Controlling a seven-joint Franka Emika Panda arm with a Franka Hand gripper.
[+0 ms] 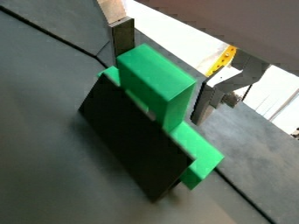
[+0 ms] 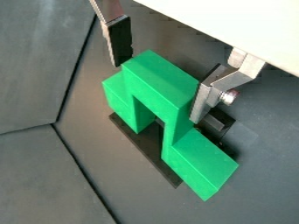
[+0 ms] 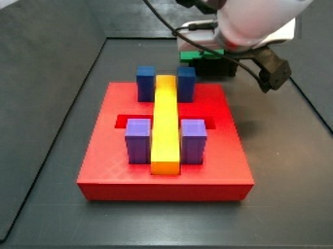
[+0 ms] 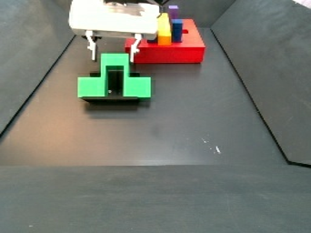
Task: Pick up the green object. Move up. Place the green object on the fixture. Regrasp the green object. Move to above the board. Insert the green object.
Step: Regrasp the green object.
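Green object (image 2: pixel 163 109) between open end effector (image 2: pixel 170 74) fingers; seemingly untouched

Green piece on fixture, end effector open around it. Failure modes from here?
1. The end effector stands open, its fingers beside the green piece's raised part; uneven gaps could make closing shove it sideways.
2. The piece overhangs the fixture, so a push might tip it off.
3. A skewed regrasp may jam at the board.
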